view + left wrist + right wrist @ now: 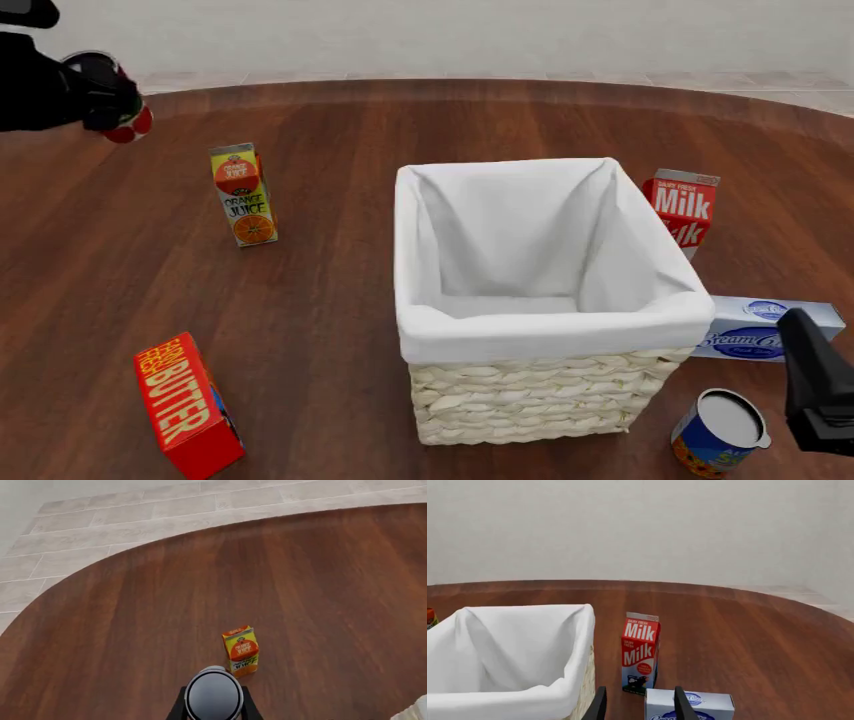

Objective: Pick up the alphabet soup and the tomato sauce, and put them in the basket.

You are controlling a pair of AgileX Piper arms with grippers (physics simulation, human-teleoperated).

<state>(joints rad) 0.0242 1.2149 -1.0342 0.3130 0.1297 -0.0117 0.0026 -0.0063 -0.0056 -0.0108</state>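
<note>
High at the table's far left, our left gripper (114, 105) clamped the tomato sauce (96, 75); the basket (534, 400) lay empty. Beside it stood the alphabet soup (721, 432), near our right gripper (639, 702), jaws apart.

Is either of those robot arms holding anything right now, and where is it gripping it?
The left gripper holds the small red-labelled tomato sauce can by its sides, lifted off the table. The right gripper is open and holds nothing.
</note>
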